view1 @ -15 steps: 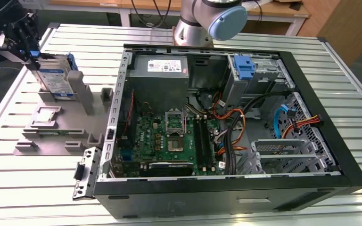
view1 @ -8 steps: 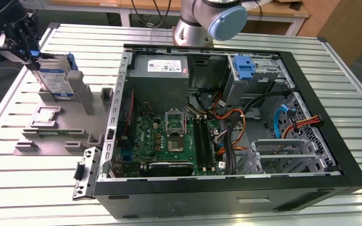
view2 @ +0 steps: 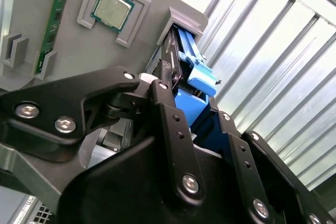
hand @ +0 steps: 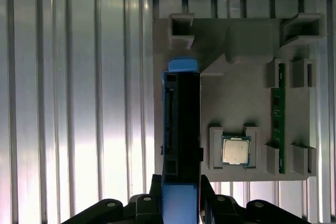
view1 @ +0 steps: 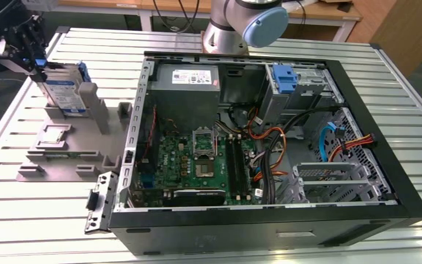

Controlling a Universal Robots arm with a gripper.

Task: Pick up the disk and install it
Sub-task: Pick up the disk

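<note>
The disk (view1: pixel 66 91) stands on edge at the grey fixture (view1: pixel 68 159) on the exterior view's left, its blue-and-white label facing the camera and its blue bracket around it. My gripper (view1: pixel 22 49) sits at the disk's upper end. In the first wrist view the gripper (hand: pixel 181 195) has a black finger on each side of the disk (hand: pixel 181 124), pressed against the blue bracket. The second wrist view shows the gripper (view2: pixel 191 106) shut on the disk (view2: pixel 190 59) in the same way. Whether the disk's lower edge still rests in its slot, I cannot tell.
The fixture also holds a processor chip (hand: pixel 235 150) and a green memory stick (hand: pixel 278 124). An open computer case (view1: pixel 270 137) lies on the slatted table (view1: pixel 35 220), with a power supply (view1: pixel 185 82), a blue caddy (view1: pixel 286 80) and a metal drive cage (view1: pixel 328 181) inside.
</note>
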